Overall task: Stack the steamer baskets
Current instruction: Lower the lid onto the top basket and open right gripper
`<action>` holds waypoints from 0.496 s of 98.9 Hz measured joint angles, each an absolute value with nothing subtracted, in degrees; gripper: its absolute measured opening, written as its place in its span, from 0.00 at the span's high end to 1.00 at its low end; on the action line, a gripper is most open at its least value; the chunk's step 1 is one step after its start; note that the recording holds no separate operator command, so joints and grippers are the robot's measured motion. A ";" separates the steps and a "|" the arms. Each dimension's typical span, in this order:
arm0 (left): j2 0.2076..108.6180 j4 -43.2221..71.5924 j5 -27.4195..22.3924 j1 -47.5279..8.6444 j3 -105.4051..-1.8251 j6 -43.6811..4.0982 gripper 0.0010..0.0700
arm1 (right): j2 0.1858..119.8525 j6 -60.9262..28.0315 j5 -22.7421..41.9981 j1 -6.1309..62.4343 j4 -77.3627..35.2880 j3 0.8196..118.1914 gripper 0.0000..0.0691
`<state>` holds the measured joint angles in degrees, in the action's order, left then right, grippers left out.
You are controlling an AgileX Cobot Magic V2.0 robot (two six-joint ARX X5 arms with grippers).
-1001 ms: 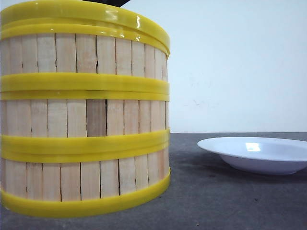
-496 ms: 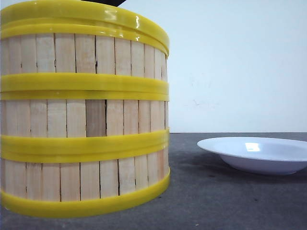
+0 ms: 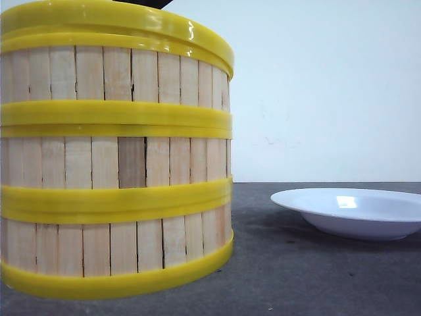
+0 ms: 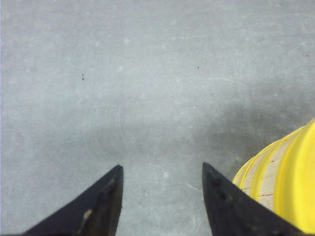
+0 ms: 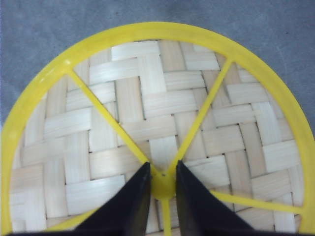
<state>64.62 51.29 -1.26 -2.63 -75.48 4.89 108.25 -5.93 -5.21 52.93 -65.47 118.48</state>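
Note:
Three steamer baskets stand stacked one on another at the left of the front view, with pale slat walls and yellow rims. A woven lid with a yellow rim sits on top of the stack. My right gripper is above the lid's centre, shut on its yellow knob. My left gripper hangs open over bare table, with nothing between its fingers. The side of the stack shows just beside one of its fingers.
A white shallow plate lies on the dark grey table to the right of the stack. A pale wall stands behind the table.

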 joint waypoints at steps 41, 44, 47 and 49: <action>64.62 51.51 -1.26 -2.63 -75.48 4.89 0.58 | 107.92 -6.20 -5.85 53.01 -65.25 119.85 0.35; 64.62 51.62 -1.26 -2.63 -75.48 4.89 0.58 | 107.33 -6.20 -5.82 52.53 -65.19 120.22 0.34; 64.62 51.66 -1.26 -2.63 -75.48 4.86 0.58 | 106.54 -6.17 -5.85 52.16 -65.08 120.31 0.34; 64.62 51.64 -1.26 -2.63 -75.48 4.86 0.58 | 105.84 -6.17 -5.85 51.88 -65.10 120.31 0.34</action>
